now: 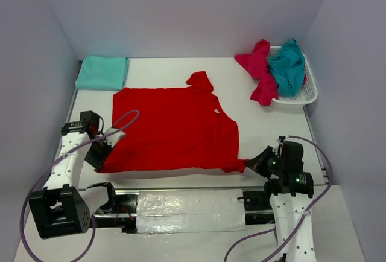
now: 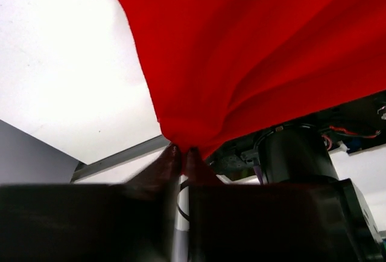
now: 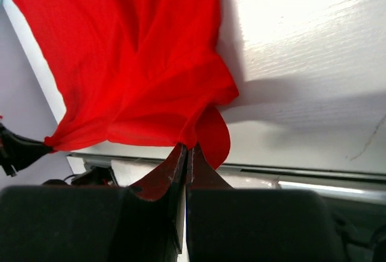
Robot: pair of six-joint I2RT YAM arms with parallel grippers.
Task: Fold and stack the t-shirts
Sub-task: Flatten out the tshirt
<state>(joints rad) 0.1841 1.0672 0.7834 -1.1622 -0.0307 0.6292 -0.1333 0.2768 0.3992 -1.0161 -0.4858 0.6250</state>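
Clenched fingers (image 2: 160, 168) of your left gripper (image 2: 182, 151) pinch the near corner of the bright red cloth t-shirt (image 1: 175, 129) at the lower left of the top view. Your right gripper (image 3: 188, 148) is shut on the opposite near corner at lower right, probably a sleeve end, though bunched cloth hides it. Between them the shirt lies spread on the white table (image 1: 157, 67), mid-frame. To spread the shirt flat, draw both corners toward the near side, hold the near edge taut, and lay it down there, then let go. Beyond, a folded teal cloth shirt (image 1: 102, 72) waits upper left. At upper right a white plastic mesh basket (image 1: 304, 96) has a crumpled magenta shirt (image 1: 259, 72) draped over its rim and a crumpled teal shirt (image 1: 288, 66) inside.
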